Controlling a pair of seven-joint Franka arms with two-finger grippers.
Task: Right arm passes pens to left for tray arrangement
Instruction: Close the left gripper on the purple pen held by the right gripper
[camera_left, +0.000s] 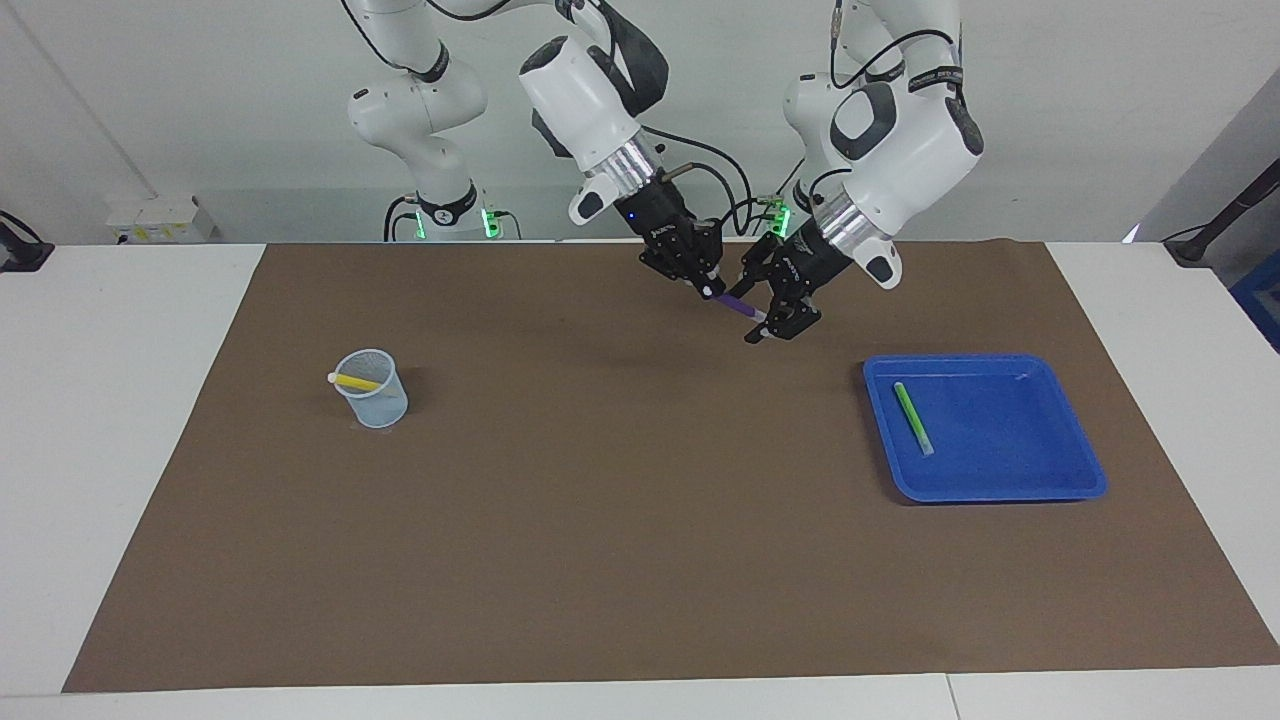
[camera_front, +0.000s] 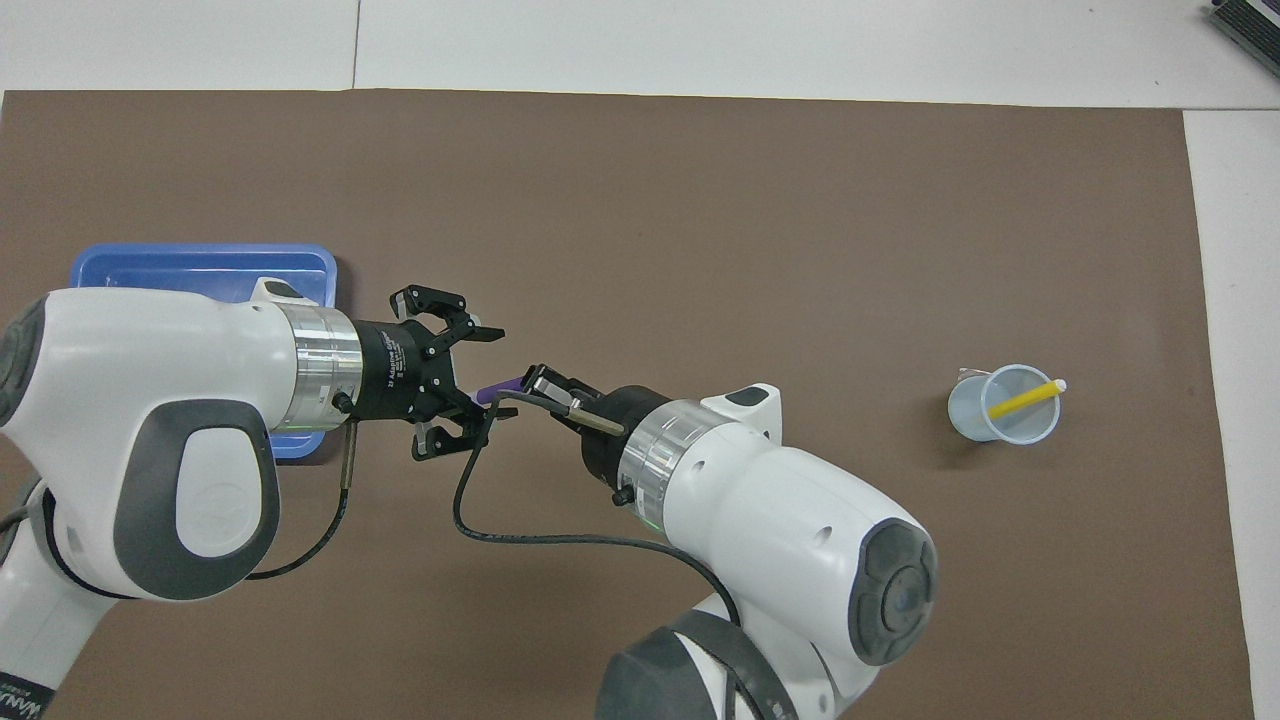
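Note:
My right gripper (camera_left: 708, 285) is shut on the upper end of the purple pen (camera_left: 738, 304), holding it slanted in the air over the mat near the robots. The left gripper (camera_left: 758, 312) has come in from the tray's side, and its open fingers straddle the pen's pale tip. From overhead, the purple pen (camera_front: 498, 390) pokes out of the right gripper (camera_front: 535, 380) into the left gripper (camera_front: 488, 388). The green pen (camera_left: 912, 418) lies in the blue tray (camera_left: 1000, 495) at the left arm's end. The yellow pen (camera_left: 355, 381) leans in a pale mesh cup (camera_left: 374, 398).
The brown mat (camera_left: 620, 520) covers most of the table. The cup (camera_front: 1000, 405) with the yellow pen (camera_front: 1025, 398) stands at the right arm's end. From overhead, the left arm hides much of the tray (camera_front: 200, 258).

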